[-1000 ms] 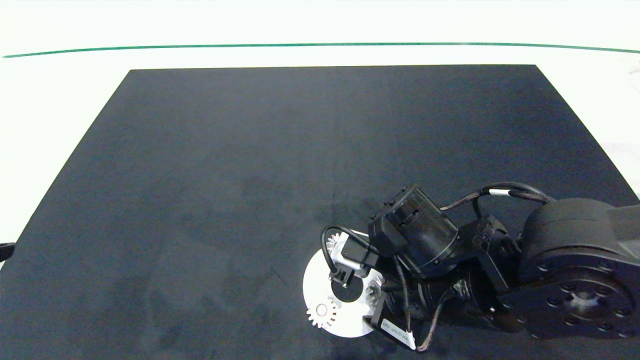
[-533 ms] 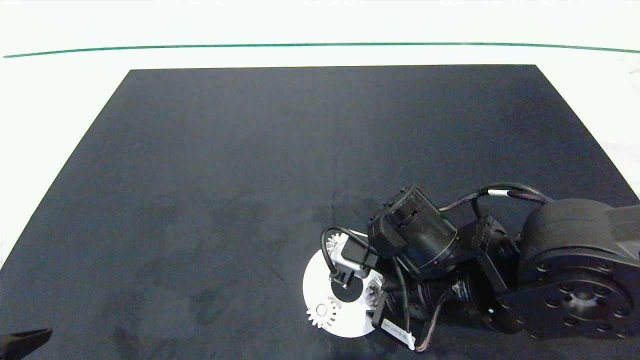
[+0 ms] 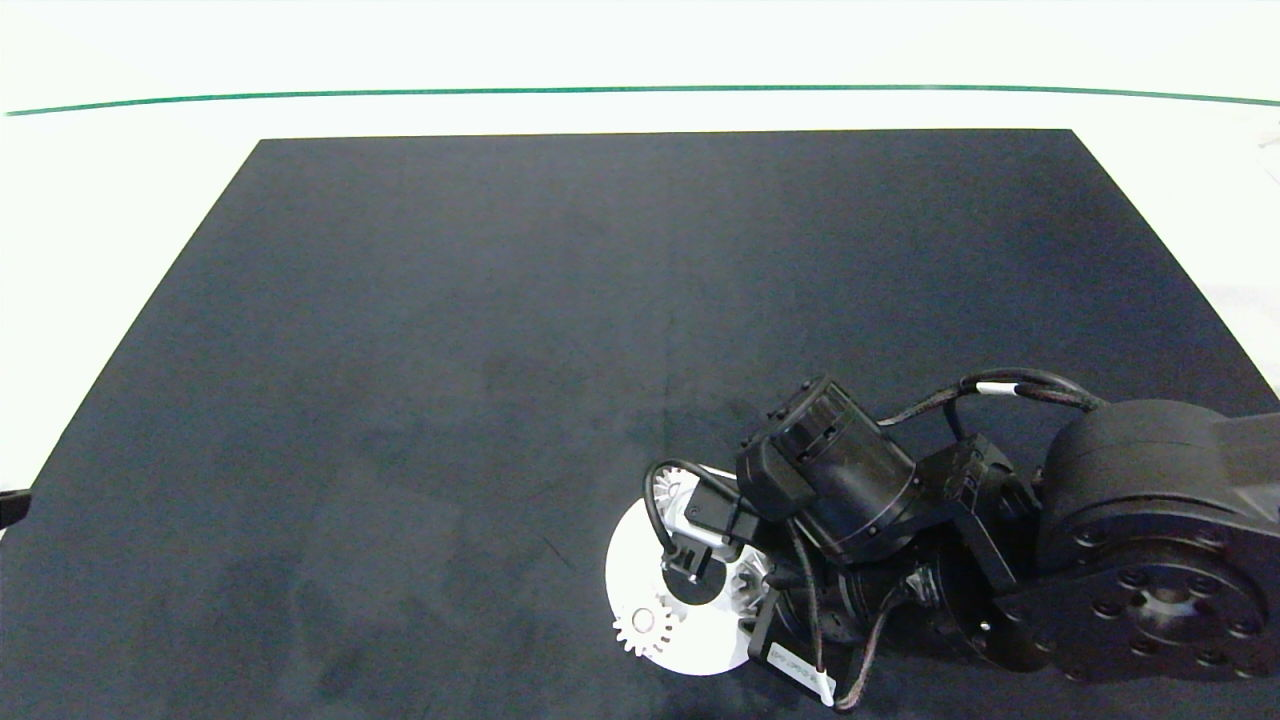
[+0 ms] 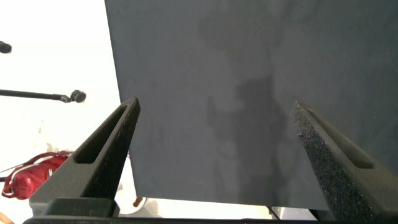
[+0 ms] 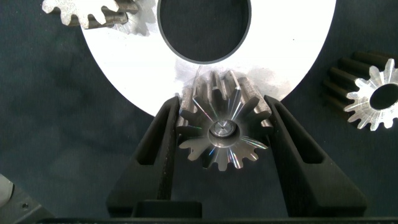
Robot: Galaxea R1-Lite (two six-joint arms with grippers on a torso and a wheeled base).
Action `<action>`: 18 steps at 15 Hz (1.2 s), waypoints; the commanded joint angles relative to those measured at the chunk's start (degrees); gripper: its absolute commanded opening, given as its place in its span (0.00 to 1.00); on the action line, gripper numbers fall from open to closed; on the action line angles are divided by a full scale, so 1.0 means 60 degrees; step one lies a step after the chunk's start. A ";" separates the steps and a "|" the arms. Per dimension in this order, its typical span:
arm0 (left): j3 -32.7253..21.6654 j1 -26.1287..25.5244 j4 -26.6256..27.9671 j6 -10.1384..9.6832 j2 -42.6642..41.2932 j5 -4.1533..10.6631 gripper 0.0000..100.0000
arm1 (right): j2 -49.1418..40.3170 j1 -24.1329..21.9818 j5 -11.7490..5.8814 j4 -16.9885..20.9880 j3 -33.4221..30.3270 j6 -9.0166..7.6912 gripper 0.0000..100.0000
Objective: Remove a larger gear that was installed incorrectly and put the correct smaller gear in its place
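In the right wrist view the larger gear, silver with long splayed teeth, sits on a pin at the rim of the white ring plate. My right gripper is shut on it, a dark finger pressed against each side. From above, my right arm covers most of this gear. The smaller gear, with pointed teeth and an open centre hole, lies on the mat beside the plate and shows at the plate's far edge. My left gripper hangs open over the mat's left edge, holding nothing.
A grey stubby-toothed gear sits on the ring's rim at its near-left side. The plate has a round centre hole. A black mat covers the white table. A red object lies on the floor.
My right arm has barely moved over the plate, staying around the larger gear. The tip of my left arm has moved from the lower left corner back to the left edge.
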 commanded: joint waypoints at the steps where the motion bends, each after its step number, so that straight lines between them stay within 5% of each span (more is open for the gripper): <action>1: -0.0032 -0.0010 0.0034 0.0011 -0.0003 0.0009 1.00 | -0.0037 -0.0003 -0.0011 0.0027 0.0009 -0.0005 0.40; 15: -0.0003 -0.0010 0.0034 0.0011 -0.0018 0.0009 1.00 | -0.1165 0.0128 -0.0011 0.0027 0.0244 0.0010 0.34; 18: -0.0003 -0.0025 0.0034 0.0011 -0.0077 0.0009 1.00 | -0.1707 0.0055 -0.0304 0.0042 0.0727 0.0039 0.34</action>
